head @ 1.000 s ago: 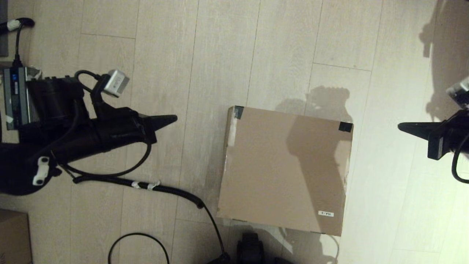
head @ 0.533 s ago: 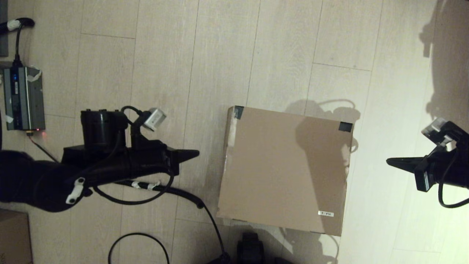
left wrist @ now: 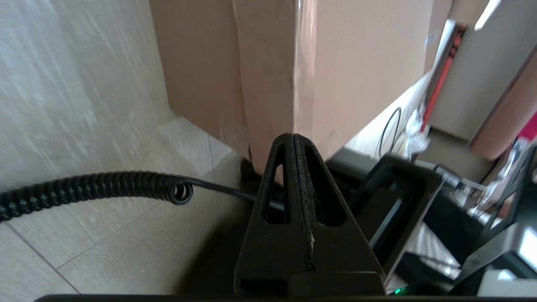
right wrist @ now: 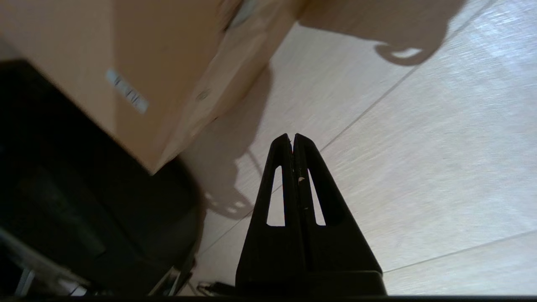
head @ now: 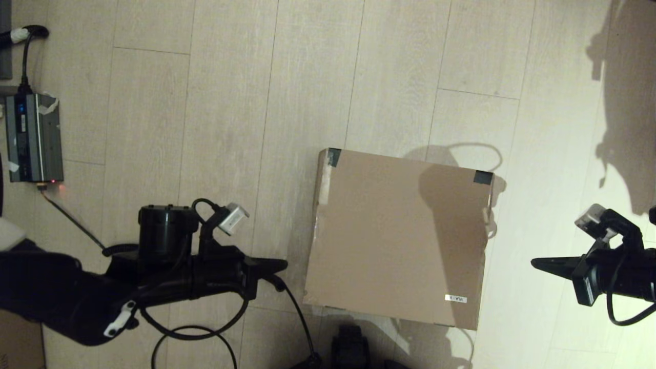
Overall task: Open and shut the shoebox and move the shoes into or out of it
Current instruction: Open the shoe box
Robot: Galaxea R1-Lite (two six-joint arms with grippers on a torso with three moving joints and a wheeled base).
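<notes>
I had the shoebox lying closed on the floor, label at its near right corner. My left gripper pointed at the box's near left edge, just short of it, fingers pressed together on nothing. My right gripper sat well off the right edge, equally clamped and empty, with bare floor between. A coiled cable lay beside the left gripper. Since the previous frames both arms had swung nearer to me, the left closing on the box.
</notes>
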